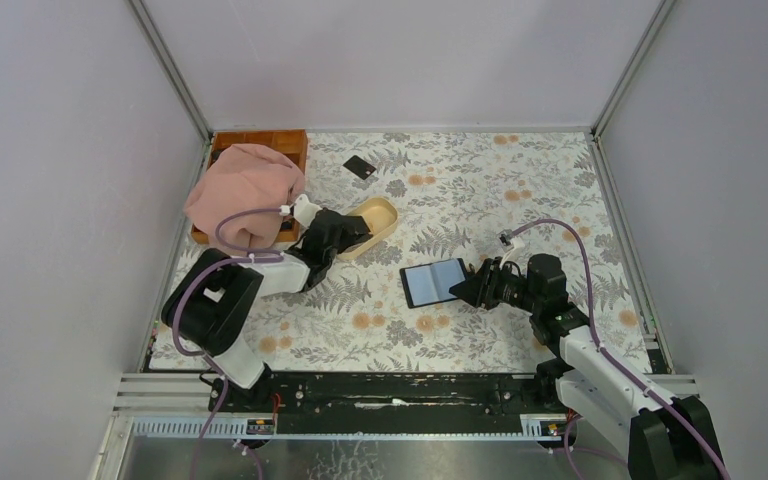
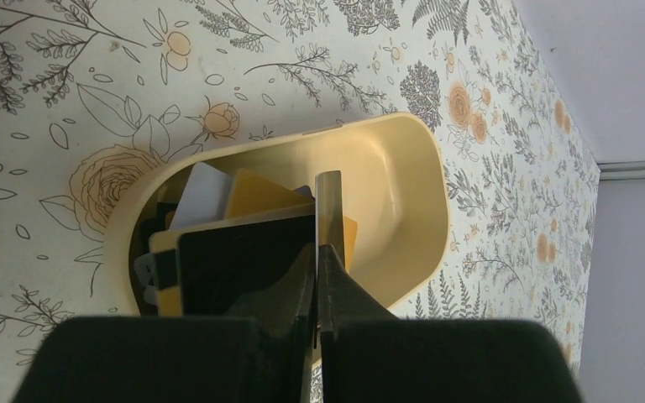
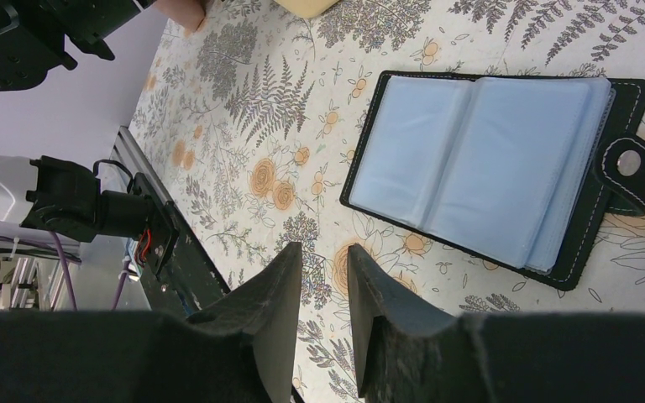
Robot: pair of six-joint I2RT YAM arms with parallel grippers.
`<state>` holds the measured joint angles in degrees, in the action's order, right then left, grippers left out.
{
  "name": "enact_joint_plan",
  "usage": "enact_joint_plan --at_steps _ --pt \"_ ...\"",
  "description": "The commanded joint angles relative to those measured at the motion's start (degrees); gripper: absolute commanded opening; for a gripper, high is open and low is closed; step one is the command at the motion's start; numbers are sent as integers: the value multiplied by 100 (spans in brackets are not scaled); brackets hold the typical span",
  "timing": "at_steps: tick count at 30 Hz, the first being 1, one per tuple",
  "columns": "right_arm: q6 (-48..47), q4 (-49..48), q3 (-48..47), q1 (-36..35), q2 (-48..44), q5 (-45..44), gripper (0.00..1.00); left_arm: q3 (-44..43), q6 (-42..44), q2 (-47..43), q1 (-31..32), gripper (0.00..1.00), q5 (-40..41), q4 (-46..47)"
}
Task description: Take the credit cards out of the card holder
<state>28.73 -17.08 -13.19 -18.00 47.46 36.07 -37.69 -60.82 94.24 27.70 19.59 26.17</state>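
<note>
Item 1: my left pincer [image 2: 317,260], over the beige dish [image 2: 420,168]. Fingers pressed together on a thin grey strip [image 2: 328,206] standing edge-on between the tips.
Item 2: dish contents are a black card [image 2: 243,256], a white card [image 2: 201,189] and a yellow card [image 2: 256,193], leaning together.
Item 3: card holder [image 3: 487,168], lying open and flat on the floral table [image 1: 500,190], blue-grey sleeves up, stud tab [image 3: 630,164] unfastened.
Item 4: my right pincer [image 3: 323,252], just beside the holder, fingers narrowly parted, holding nothing.
Item 5: single black card [image 1: 360,167], alone at the far side.
</note>
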Motion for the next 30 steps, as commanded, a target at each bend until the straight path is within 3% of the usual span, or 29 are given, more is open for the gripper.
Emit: enact_joint_plan --at_steps 1,9,19,22,30 --pt "-83 -224 -60 -15 -59 51 34 105 7 -101 -28 5 -98 -711" --pt "-62 -215 -37 -19 -127 119 34 420 -107 -413 -20 9 -102 -703" --pt "-7 -268 1 -17 -182 214 34 500 -110 -704 -19 37 -54 -942" --pt "2 -299 14 -19 -171 218 34 410 -53 -664 -20 49 -118 -1011" --pt "14 -411 36 -18 -107 233 34 16 90 -620 -24 55 -148 -1848"
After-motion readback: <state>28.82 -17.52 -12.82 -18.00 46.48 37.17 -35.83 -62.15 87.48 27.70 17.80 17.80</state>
